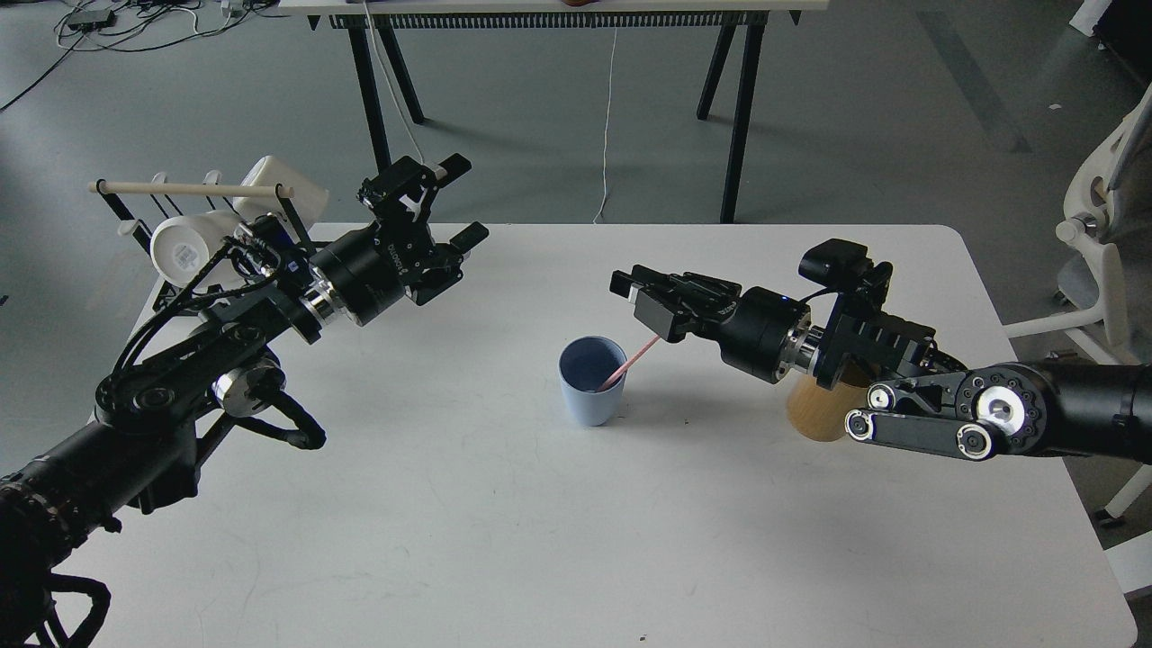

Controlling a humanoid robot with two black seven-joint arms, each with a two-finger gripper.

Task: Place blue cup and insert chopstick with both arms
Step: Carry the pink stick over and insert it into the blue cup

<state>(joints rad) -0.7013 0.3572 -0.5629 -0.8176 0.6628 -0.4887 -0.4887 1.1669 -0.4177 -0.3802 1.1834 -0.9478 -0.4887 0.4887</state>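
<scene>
The blue cup [591,392] stands upright near the middle of the white table [504,522]. The pink chopstick [635,358] slants up to the right, its lower end inside the cup against the right rim. Its upper part is hidden behind my right gripper [646,308], which is just above and right of the cup and has opened to let go of the chopstick. My left gripper [463,200] is open and empty, held above the table's back left, well away from the cup.
A tan bamboo cylinder [813,416] stands on the table under my right arm. A black wire rack with white mugs [184,247] and a beige rod [193,190] sits at the back left corner. A white chair [1102,234] is beyond the right edge.
</scene>
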